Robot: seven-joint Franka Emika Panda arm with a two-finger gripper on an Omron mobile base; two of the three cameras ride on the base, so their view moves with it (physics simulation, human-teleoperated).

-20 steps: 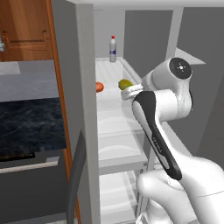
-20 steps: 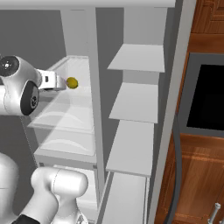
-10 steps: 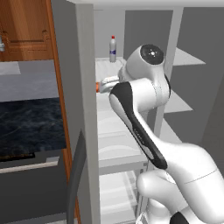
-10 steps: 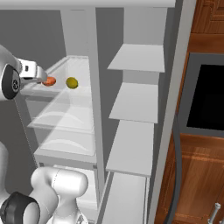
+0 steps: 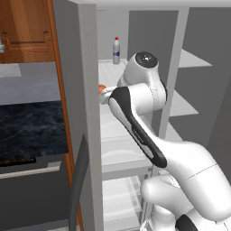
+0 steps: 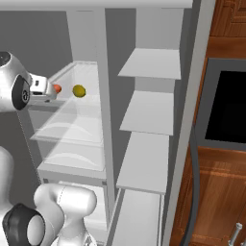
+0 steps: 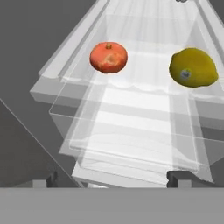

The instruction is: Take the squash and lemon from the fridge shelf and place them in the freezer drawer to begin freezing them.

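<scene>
White ribbed fridge shelf point(image 7: 144, 61) in grey kitchen, one orange-red squash point(image 7: 108, 57) left of one yellow-green lemon point(image 7: 193, 67), hand point(image 7: 111, 178) spread, empty.

Open air separates the gripper point(image 7: 111, 177) from the front rim of the fridge shelf point(image 7: 144, 22), where the squash point(image 7: 108, 57) sits toward one side edge and the lemon point(image 7: 193, 67) toward the other, a bare strip between them. Translucent bins point(image 7: 131, 127) jut out below the rim. A bottle point(image 5: 116, 50) stands well apart at the shelf's back edge.
</scene>
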